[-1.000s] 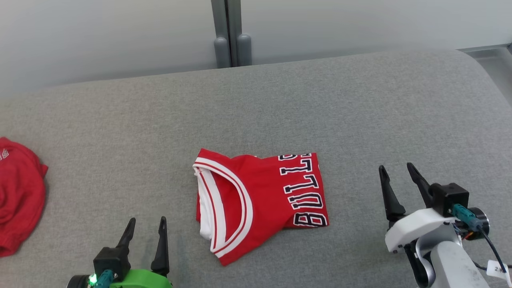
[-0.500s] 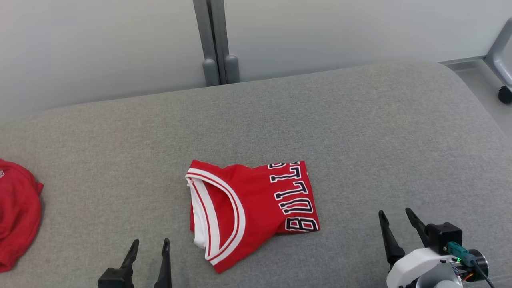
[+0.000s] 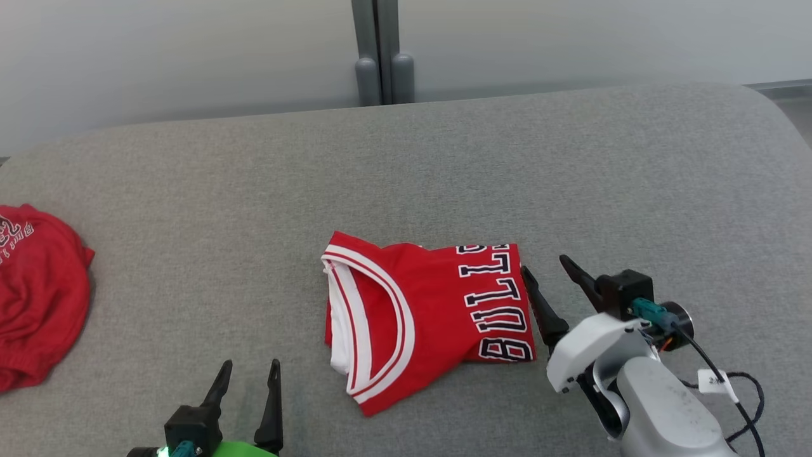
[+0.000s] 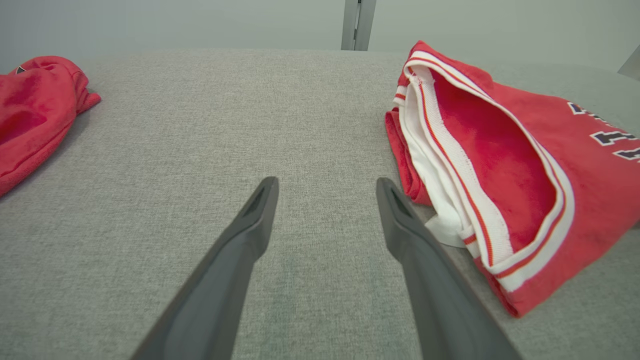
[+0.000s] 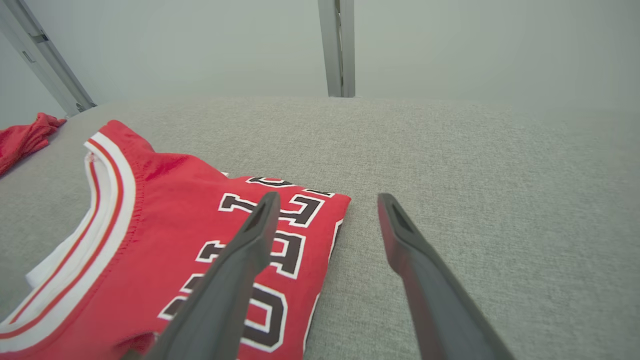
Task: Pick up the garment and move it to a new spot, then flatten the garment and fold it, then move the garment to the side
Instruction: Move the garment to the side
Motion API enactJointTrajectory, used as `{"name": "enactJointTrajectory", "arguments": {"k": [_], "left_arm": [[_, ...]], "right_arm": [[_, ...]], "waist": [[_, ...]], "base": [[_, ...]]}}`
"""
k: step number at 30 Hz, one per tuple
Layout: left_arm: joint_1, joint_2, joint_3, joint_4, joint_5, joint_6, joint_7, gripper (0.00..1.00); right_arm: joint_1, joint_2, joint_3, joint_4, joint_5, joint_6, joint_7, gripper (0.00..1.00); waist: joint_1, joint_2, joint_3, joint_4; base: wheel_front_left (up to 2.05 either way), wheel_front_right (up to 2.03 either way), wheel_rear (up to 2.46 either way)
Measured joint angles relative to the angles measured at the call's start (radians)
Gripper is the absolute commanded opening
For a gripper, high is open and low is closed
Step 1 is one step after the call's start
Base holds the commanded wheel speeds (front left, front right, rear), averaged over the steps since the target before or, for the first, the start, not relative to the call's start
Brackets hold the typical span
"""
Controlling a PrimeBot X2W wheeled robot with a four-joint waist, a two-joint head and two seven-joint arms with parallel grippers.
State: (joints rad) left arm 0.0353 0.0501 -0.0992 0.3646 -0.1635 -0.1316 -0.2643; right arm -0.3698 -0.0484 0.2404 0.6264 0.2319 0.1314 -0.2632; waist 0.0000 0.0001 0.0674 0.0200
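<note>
The garment point(image 3: 425, 317), a red jersey with white trim and dark "BULLS" lettering, lies folded near the middle of the grey padded table point(image 3: 444, 165). My right gripper point(image 3: 545, 264) stands open right beside its lettered right edge, nothing between the fingers. In the right wrist view the right gripper point(image 5: 328, 196) straddles that edge of the garment point(image 5: 165, 225), the left finger over the letters. My left gripper point(image 3: 251, 362) is open near the front edge, left of the jersey. In the left wrist view the left gripper point(image 4: 327, 181) points past the neckline side of the garment point(image 4: 500, 165).
A crumpled red cloth point(image 3: 35, 298) lies at the table's far left edge, also seen as the red cloth point(image 4: 35, 110) in the left wrist view. A grey post point(image 3: 380, 57) rises behind the table against a pale wall. Bare grey surface stretches behind and right of the jersey.
The head camera has shifted. My right gripper has come in leftward from well right of the jersey to its lettered edge. The jersey lies as before; both grippers stay open.
</note>
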Motion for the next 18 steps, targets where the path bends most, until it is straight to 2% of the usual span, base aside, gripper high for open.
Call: {"name": "enactJointTrajectory", "arguments": {"k": [3, 9, 10, 11, 12, 18], "left_arm": [[-0.023, 0.0, -0.014, 0.004, -0.005, 0.0, 0.0, 1.0], [-0.041, 0.004, -0.025, 0.013, -0.02, 0.0, 0.0, 1.0], [-0.043, 0.006, -0.025, 0.013, -0.02, 0.0, 0.0, 1.0], [-0.045, 0.007, -0.023, 0.013, -0.021, 0.0, 0.0, 1.0], [-0.045, 0.008, -0.023, 0.013, -0.022, 0.0, 0.0, 1.0], [-0.045, 0.012, -0.011, 0.006, -0.028, 0.0, 0.0, 1.0]], "right_arm": [[-0.077, 0.001, 0.034, 0.102, 0.01, 0.0, 0.0, 1.0], [-0.121, 0.001, 0.094, 0.338, 0.069, 0.0, 0.0, 1.0], [-0.13, 0.0, 0.11, 0.357, 0.082, 0.0, 0.001, 0.91], [-0.141, -0.002, 0.128, 0.373, 0.099, 0.0, 0.002, 0.4], [-0.148, -0.003, 0.135, 0.381, 0.126, 0.0, 0.0, 0.0], [-0.187, 0.009, 0.116, 0.418, 0.138, 0.005, -0.01, 0.0]], "waist": [[0.0, 0.0, 0.02, 0.031], [0.0, 0.0, 0.051, 0.094], [0.0, 0.0, 0.056, 0.101], [0.0, 0.0, 0.061, 0.109], [0.0, 0.0, 0.067, 0.115], [0.0, 0.0, 0.086, 0.102]], "base": [[0.0, 0.0, 0.0], [0.0, 0.0, 0.0], [0.0, 0.0, 0.0], [0.0, 0.0, 0.0], [0.0, 0.0, 0.0], [0.0, 0.0, 0.0]]}}
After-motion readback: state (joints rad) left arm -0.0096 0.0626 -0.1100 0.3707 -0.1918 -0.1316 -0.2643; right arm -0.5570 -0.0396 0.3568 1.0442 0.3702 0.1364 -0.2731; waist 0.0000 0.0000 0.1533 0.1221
